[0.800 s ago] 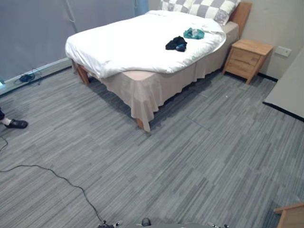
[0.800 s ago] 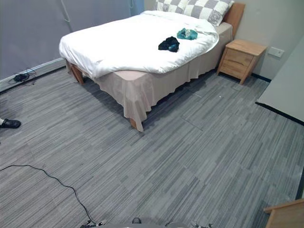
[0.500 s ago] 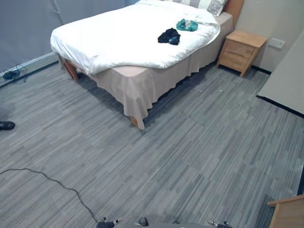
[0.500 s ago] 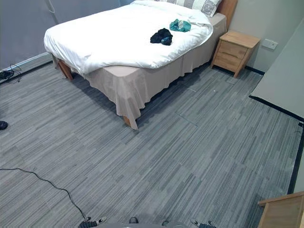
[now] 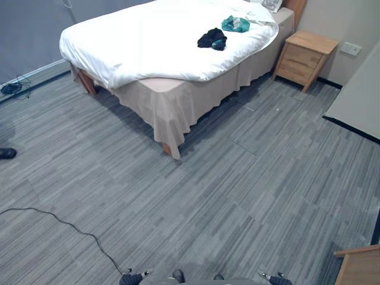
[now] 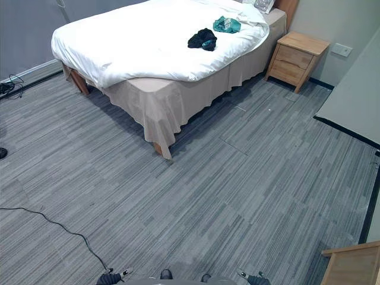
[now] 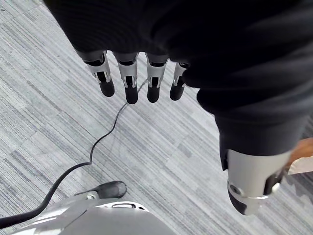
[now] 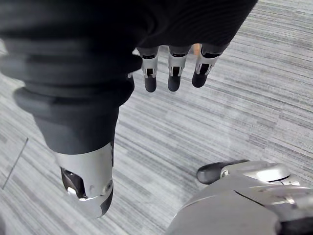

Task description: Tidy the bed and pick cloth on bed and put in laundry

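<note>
– Up at 11 to 12 o'clock in the left eye view, that's the bed (image 5: 178, 104), right? White duvet (image 5: 130, 41) on top, beige down its side?
– Yep. Both clothes are lying on the duvet, on the far half. There's a black cloth (image 5: 212, 39) at about 12 o'clock and a teal cloth (image 5: 236, 24) just beside it, at its 2 o'clock, towards the pillow (image 5: 272, 4) end. Can't tell if the two actually touch.
– What's the wooden thing at 2 o'clock?
– Nightstand (image 5: 306, 52), just beside the head end of the bed. Grey striped floor (image 5: 237, 196) takes up the near half. A person's dark shoe (image 5: 7, 153) sits at 9 o'clock by the edge, and a wooden corner (image 5: 359, 267) of some furniture pokes in at 4 o'clock.
– Right eye view any different?
– Same scene: black cloth at 12, teal one at its 2 o'clock, both on the duvet, well apart from the robot.
– And the hands?
– Left wrist view: left hand (image 7: 130, 83) hangs over the floor, fingers straight and relaxed, thumb off to one side. Right wrist view: right hand (image 8: 171, 73), same deal, fingers loose and straight above the floor.
</note>
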Robot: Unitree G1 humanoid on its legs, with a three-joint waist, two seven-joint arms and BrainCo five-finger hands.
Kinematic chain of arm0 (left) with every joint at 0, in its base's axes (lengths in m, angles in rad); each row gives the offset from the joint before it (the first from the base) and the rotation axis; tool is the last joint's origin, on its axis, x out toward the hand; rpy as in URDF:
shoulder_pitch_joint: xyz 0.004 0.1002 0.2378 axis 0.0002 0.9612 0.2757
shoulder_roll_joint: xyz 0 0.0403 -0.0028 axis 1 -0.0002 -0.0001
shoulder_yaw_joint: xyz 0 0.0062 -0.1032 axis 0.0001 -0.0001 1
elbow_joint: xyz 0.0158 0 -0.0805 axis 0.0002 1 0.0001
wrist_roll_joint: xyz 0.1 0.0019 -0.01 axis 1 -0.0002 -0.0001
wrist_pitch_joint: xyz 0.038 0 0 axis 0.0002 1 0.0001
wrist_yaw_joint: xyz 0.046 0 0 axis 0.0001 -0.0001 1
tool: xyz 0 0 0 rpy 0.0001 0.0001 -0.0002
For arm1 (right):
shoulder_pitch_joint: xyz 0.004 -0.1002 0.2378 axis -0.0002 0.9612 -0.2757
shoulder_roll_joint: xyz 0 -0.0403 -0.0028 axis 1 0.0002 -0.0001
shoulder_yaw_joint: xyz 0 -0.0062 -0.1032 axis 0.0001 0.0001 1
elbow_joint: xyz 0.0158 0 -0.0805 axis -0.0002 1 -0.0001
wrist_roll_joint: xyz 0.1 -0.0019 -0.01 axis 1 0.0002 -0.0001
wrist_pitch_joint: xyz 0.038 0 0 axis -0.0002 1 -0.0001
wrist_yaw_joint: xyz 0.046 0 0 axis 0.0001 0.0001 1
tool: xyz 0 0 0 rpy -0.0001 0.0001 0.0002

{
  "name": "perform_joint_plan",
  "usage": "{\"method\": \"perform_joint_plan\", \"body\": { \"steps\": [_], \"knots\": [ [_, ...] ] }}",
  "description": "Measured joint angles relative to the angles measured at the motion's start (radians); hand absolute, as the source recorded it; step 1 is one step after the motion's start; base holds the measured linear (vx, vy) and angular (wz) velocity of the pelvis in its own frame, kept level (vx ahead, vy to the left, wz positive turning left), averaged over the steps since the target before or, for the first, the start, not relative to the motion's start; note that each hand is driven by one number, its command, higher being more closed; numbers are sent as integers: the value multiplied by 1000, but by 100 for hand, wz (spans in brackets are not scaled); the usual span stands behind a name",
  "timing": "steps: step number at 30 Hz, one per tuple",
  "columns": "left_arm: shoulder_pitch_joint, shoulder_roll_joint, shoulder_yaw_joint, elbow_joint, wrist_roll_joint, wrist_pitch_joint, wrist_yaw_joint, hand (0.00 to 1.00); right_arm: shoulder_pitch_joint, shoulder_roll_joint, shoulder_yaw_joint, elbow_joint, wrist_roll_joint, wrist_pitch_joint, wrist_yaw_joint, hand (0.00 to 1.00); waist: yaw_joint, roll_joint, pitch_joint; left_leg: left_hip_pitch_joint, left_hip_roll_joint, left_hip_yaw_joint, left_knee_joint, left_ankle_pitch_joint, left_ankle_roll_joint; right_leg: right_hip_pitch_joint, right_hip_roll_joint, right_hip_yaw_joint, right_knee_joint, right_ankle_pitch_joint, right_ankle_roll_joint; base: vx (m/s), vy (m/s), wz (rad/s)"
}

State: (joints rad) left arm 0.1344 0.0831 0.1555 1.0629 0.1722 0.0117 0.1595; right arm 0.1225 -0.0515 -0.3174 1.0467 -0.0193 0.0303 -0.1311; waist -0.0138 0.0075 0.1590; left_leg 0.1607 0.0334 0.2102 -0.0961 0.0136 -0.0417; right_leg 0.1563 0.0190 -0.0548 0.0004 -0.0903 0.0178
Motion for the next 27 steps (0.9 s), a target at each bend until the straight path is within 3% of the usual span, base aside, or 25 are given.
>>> {"method": "perform_joint_plan", "body": {
  "steps": [8, 13, 14, 15, 16, 17, 18, 19, 20, 21, 23, 24, 25, 27],
  "knots": [
    [0, 0, 0, 0, -2, 0, 0, 0, 0, -1, 0, 2, 0, 0, 0, 0, 0, -1, 2, -17, 1, 10, -6, 0, 1, -9, 2, 5, -25, 18, -16, -39, -31, -3],
    [-10, 2, 0, -1, -3, 1, 0, 0, -17, -5, -1, 8, -1, 2, 0, 0, 4, -2, 11, -66, 5, 27, -6, -6, 7, -89, 6, 19, 26, -2, -16, 7, -28, -10],
    [-14, 4, -1, -1, -3, 1, 0, 0, -19, -3, -4, 8, -1, 2, 0, 0, 3, -5, 21, -68, 3, 35, -5, -18, 15, -121, 0, 21, 102, -45, 8, 71, -4, -13],
    [-20, 7, -6, 0, -4, 2, -2, 0, -20, -1, -16, 7, -1, 2, 1, 0, 2, -6, 33, -60, 0, 39, -6, -33, 24, -164, -11, 8, 211, -92, 73, 80, -2, -12],
    [-22, 8, -9, -1, -4, 2, -3, 0, -21, 1, -25, 6, -1, 2, 2, 0, 2, -7, 37, -53, 0, 40, -6, -43, 23, -197, -19, -7, 283, -105, 94, 75, -5, -15],
    [-29, 13, -10, 1, -4, 2, -3, 0, -23, 4, -30, -4, 0, 1, 3, 0, 2, -13, 52, -34, 2, 40, -5, -56, 26, -312, -42, -43, 546, -107, 121, 59, -4, -9],
    [-32, 18, -11, 4, -4, 3, -4, 0, -24, 2, -30, -8, 0, 0, 4, 0, 1, -9, 61, -19, 3, 36, -1, -64, 29, -357, -59, -60, 640, -102, 128, 117, -5, 10],
    [-45, 32, -19, 7, -4, 6, -4, 0, -25, 12, -31, -9, 0, 0, 4, 0, -11, -29, 72, 5, 6, 30, 19, -89, 28, -429, -120, -112, 793, -128, 110, 132, 2, 22],
    [-46, 34, -22, 7, -4, 6, -4, 0, -23, 13, -33, -7, 1, 1, 4, 0, -10, -31, 74, 10, 8, 29, 22, -94, 27, -437, -133, -124, 803, -137, 112, 194, 8, 28],
    [-51, 37, -29, 7, -4, 6, -4, 0, -17, 13, -41, -2, 2, 1, 4, 0, -12, -30, 74, 21, 22, 19, 39, -114, 22, -461, -181, -174, 774, -152, 98, 246, -5, 20],
    [-66, 32, -28, 8, -4, 6, -4, 0, -20, 14, -56, 0, 6, -1, 2, 0, -24, -17, 81, 30, 64, 6, 62, -141, 5, -479, -197, -214, 584, -132, 82, 366, -69, 20],
    [-81, 28, -27, 8, -3, 5, -4, 0, -21, 12, -59, -1, 7, -1, 2, 0, -28, -8, 87, 39, 93, 2, 62, -158, -18, -482, -187, -225, 370, -49, 73, 434, -147, 3],
    [-94, 30, -25, 9, -3, 5, -4, 0, -21, 12, -61, 0, 7, -1, 2, 0, -28, -11, 95, 59, 109, 3, 61, -173, -48, -482, -178, -220, 162, 58, 89, 586, -235, -3],
    [-118, 34, -18, 21, 0, 3, -4, 0, -14, 22, -67, 0, 8, 0, 2, 0, -39, -22, 106, 107, 114, 14, 60, -216, -87, -515, -202, -196, 58, 119, 109, 556, -284, 11]
  ]
}}
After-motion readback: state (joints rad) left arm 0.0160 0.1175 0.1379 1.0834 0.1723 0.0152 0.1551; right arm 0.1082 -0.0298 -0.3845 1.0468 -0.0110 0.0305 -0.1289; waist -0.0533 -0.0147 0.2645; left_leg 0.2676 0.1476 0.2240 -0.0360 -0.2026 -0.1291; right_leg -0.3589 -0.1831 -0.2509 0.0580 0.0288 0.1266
